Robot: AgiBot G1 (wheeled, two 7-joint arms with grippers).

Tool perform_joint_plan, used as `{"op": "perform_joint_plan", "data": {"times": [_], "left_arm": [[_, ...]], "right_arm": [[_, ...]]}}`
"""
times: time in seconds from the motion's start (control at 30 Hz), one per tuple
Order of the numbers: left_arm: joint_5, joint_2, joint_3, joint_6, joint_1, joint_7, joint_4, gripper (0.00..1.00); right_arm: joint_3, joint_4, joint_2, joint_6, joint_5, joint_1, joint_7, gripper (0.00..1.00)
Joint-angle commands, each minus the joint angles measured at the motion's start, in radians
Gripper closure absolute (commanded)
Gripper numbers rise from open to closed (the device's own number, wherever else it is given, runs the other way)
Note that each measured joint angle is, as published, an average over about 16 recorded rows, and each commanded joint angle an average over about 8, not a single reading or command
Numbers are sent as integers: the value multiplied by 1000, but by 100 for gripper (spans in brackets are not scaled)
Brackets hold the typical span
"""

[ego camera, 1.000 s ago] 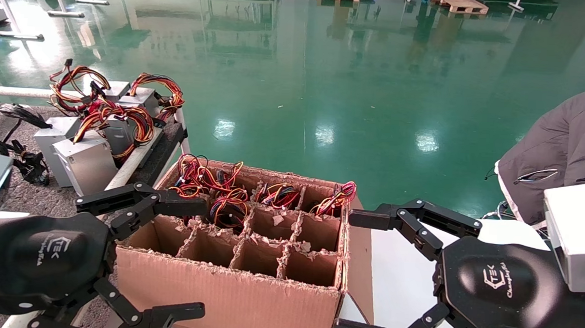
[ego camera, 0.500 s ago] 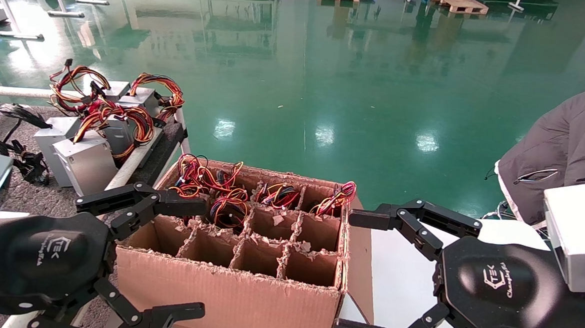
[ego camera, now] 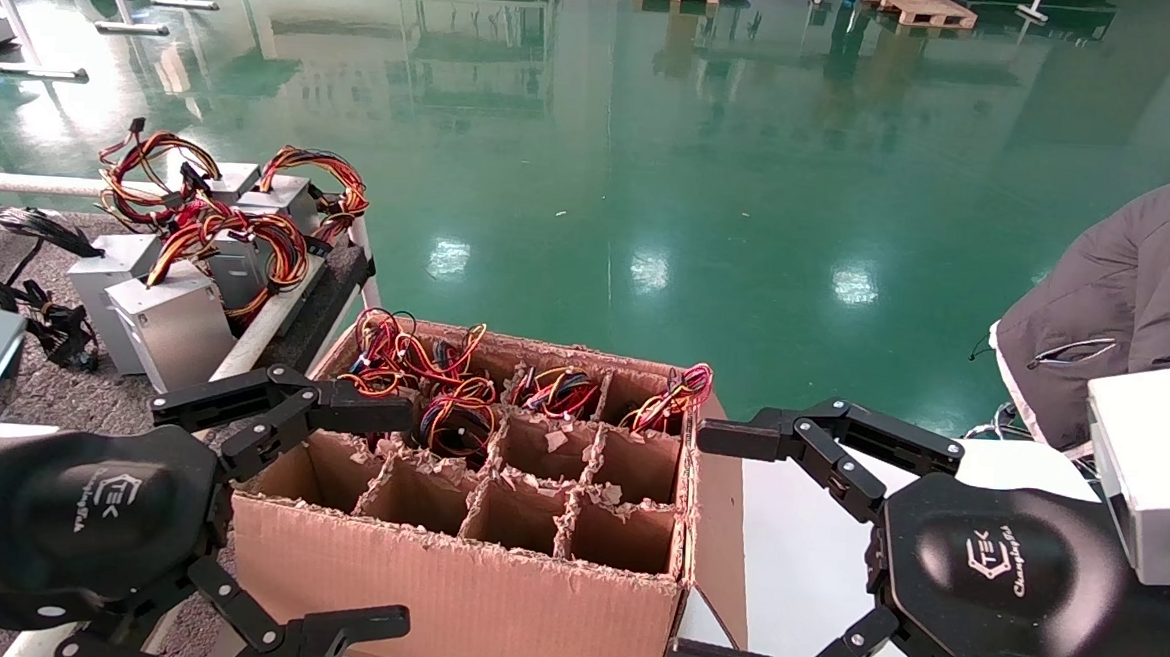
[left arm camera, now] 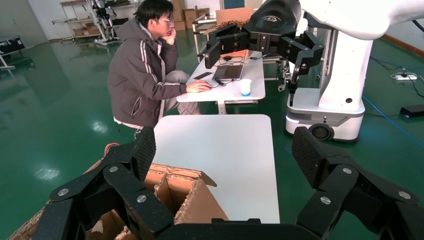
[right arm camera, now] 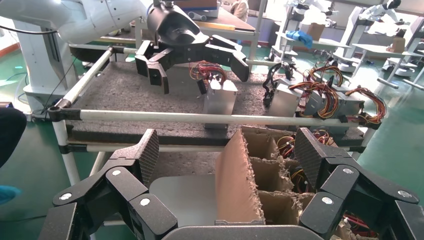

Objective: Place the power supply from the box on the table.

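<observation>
I see the box point(ego camera: 493, 554) standing on a smooth white tabletop point(ego camera: 813, 571), which stretches bare to the box's right. Left of the box lies the table point(ego camera: 71, 392), a dark grey matted surface edged by a white pipe rail point(ego camera: 265, 322). On its mat, beyond the box's left far corner, stand several silver power supply units point(ego camera: 170, 322) with coloured wire bundles, one with black cables point(ego camera: 24, 239).

box point(ego camera: 491, 584): rough brown corrugated cardboard, torn edges | power supply point(ego camera: 170, 322): smooth matt grey metal | desk point(ego camera: 91, 398): dark matted felt | floor point(ego camera: 653, 172): glossy green
</observation>
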Motion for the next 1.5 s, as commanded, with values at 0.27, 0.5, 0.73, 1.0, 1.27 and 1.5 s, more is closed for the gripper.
{"op": "perform_joint_plan", "data": {"times": [0.27,0.5,0.73,1.0,1.27,1.5], "left_arm": [[50,22,43,-42,-23,27,12,0],[114,69,132,-122,-73,54,43,0],[146,107,218,-190,-127,69,71,0],[174,162,324,-263,-198,88,106,0],[201,206,424,-302,-262,118,144,0],[214,229,479,-321,-295,140,164,0]], "right_arm": [[0,0,0,0,0,0,0,0],[0,0,0,0,0,0,0,0],[0,0,0,0,0,0,0,0],[0,0,0,0,0,0,0,0],[0,0,0,0,0,0,0,0],[0,0,0,0,0,0,0,0]]}}
